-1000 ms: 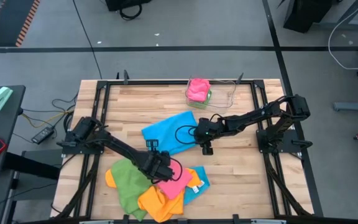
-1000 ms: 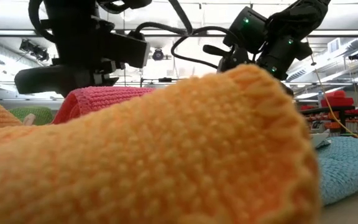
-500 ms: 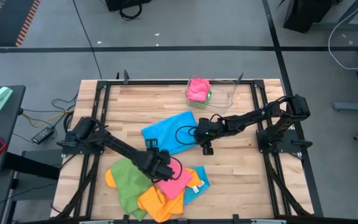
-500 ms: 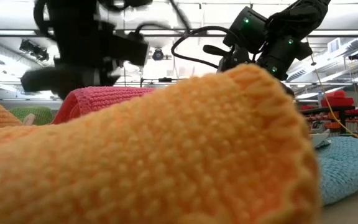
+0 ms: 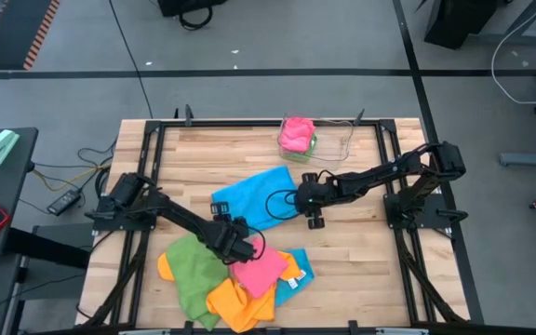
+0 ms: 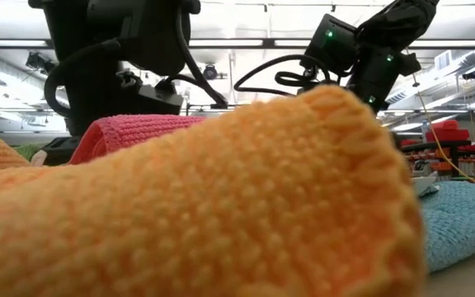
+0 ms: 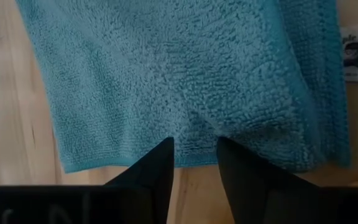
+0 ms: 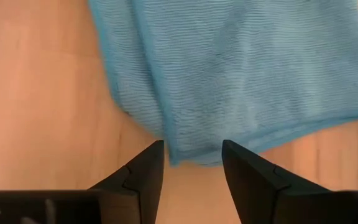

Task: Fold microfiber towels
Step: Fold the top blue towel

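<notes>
Nearest the table's front edge, the pile of microfiber towels (image 5: 235, 279) lies loose: green, orange, pink and a sky-blue one. The left gripper (image 5: 234, 234), shut over the pink towel (image 5: 260, 271) a second ago, has moved back towards the spread blue towel (image 5: 254, 197), fingers now narrowly parted and empty. Farther back, the right gripper (image 5: 314, 210) hangs parted over that towel's corner. Folding it looks next.

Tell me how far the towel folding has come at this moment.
Done: a pink towel sits bunched in the tray. In hand: the blue towel lies at mid-table, with the open left end effector and open right end effector at its edges, gripping nothing. Left: the pile of green, orange, pink and blue towels at the front.
</notes>
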Available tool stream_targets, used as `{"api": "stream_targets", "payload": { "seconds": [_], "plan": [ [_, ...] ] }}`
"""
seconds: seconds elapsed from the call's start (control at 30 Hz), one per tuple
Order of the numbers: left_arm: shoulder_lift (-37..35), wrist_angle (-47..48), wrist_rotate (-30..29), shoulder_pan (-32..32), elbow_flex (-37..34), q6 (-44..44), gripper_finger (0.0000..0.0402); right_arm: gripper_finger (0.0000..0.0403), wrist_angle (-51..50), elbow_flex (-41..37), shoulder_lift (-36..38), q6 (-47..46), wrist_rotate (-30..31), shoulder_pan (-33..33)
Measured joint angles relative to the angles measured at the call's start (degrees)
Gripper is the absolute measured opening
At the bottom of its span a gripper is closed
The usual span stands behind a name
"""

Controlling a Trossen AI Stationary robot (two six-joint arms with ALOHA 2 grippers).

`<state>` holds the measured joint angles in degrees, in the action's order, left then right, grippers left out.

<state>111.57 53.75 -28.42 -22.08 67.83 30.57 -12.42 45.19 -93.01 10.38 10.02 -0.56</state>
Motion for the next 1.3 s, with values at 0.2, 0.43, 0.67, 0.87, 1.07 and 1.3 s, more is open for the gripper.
{"api": "stream_targets", "payload": {
  "seconds": [0.2, 0.43, 0.67, 0.87, 1.07, 1.3],
  "plan": [
    [0.00, -0.03, 0.01, 0.06, 0.00, 0.28, 0.0133, 0.0152, 1.13, -0.11, -0.08, -2.43, 0.10, -3.01],
    [0.00, -0.28, -0.01, 0.07, 0.00, -1.00, 0.0134, 0.0139, 9.86, -0.09, -0.32, -5.32, 0.42, -10.65],
    [0.00, -1.08, -0.12, 1.39, 0.02, -1.59, 0.0124, 0.0128, 17.81, -0.11, -7.90, -4.62, 4.70, -10.43],
    [0.00, -1.15, -0.11, 0.92, 0.02, -0.37, 0.0136, 0.0118, 16.85, -0.11, -9.40, -5.57, 13.17, -10.53],
    [-0.04, -2.81, -0.12, 0.36, 0.02, -0.33, 0.0148, 0.0110, 9.19, -0.09, -8.46, -6.06, 21.93, -10.36],
    [-0.04, -3.70, 0.01, 0.39, 0.02, -0.13, 0.0138, 0.0102, -2.06, -0.11, -8.05, -8.13, 35.33, -10.48]
  ]
}}
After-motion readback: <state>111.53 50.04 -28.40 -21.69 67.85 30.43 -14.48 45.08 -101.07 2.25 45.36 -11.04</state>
